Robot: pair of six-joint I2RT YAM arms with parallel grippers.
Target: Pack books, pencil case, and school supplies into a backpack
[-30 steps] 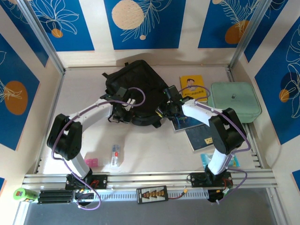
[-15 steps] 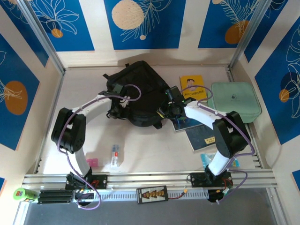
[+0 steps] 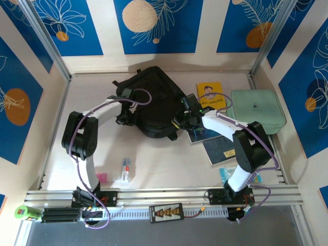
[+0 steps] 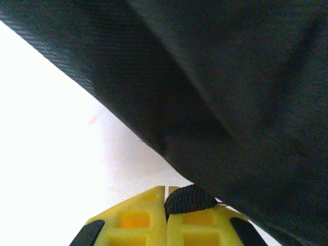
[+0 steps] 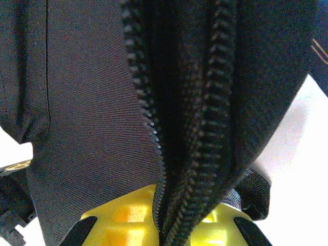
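Low on the left of the top view we see a small pink piece [image 3: 101, 178] and a little clear bottle [image 3: 126, 169] lying on the pale table [image 3: 154, 159], well apart from the rest. Above them the left gripper [image 3: 124, 117] sits against the left edge of the backpack [image 3: 154, 100]. In its wrist view the yellow fingers [image 4: 133, 220] are pressed together along the bottom of the frame, pinching a short bit of black webbing [image 4: 188, 199] that belongs to the bag. Black fabric covers the upper right of that frame and bare table the left.

The backpack lies flat on the table in the upper middle of the top view, straps toward the lower edge. At its right edge we find the right gripper [image 3: 180, 121]. Its wrist view shows the fingers closed on the bag's zipper [image 5: 202, 128], whose two rows of teeth stand apart with a dark gap between them.

Right of the bag lie the books, all on the table outside it. There is a yellow book [image 3: 210, 95] in the upper part, a glossy bluish book [image 3: 201, 135] partly under the right arm, and a dark blue book [image 3: 220, 149] just beside it. Farthest right rests a mint-green case [image 3: 256, 110].
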